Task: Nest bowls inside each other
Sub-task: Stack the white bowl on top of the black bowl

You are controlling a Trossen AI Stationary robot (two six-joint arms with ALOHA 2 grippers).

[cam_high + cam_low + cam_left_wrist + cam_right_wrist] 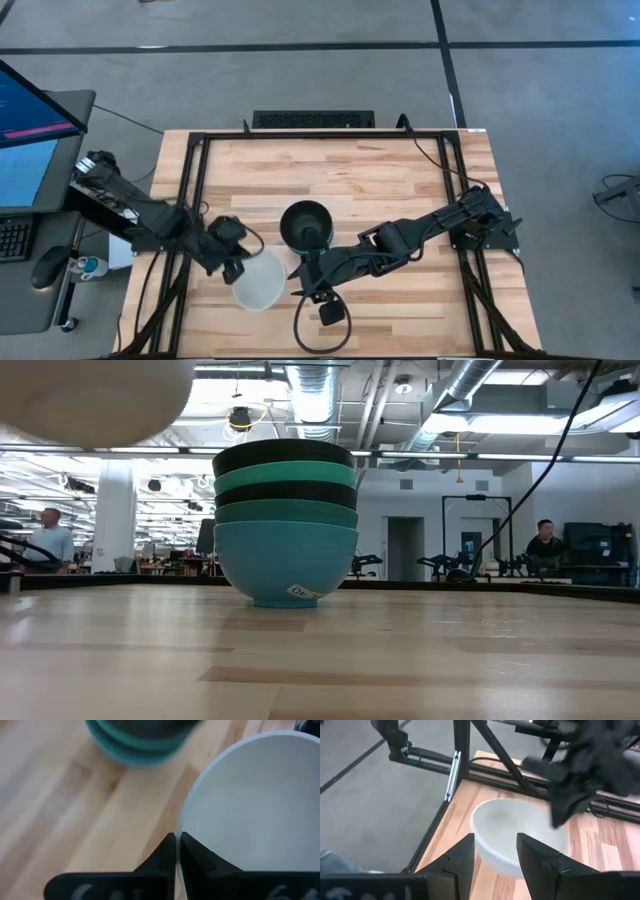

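Note:
A stack of nested bowls (305, 224) (287, 525) stands mid-table, a black one on top and a cyan one at the bottom, resting on its foot. The white bowl (262, 281) (90, 395) (510, 827) hangs in the air near and to the left of the stack. My left gripper (240, 268) (176, 845) is shut on it. My right gripper (303, 285) (495, 851) is part open, slanting down, just to the right of the white bowl and pointing at it. I see no contact between them. My left gripper pinches the white bowl's rim (178, 827) on its left side, one finger (200, 860) inside the bowl and one finger (157, 860) outside. It comes from the table's left, slanting down. The bowl is lifted clear of the table, mouth up and slightly tilted.
A black frame rail (190, 200) runs along the table's left, right and far sides. A cable loop (322, 325) hangs from my right gripper. A keyboard (313, 119) sits beyond the far edge. Bare wood (330, 170) lies beyond the stack.

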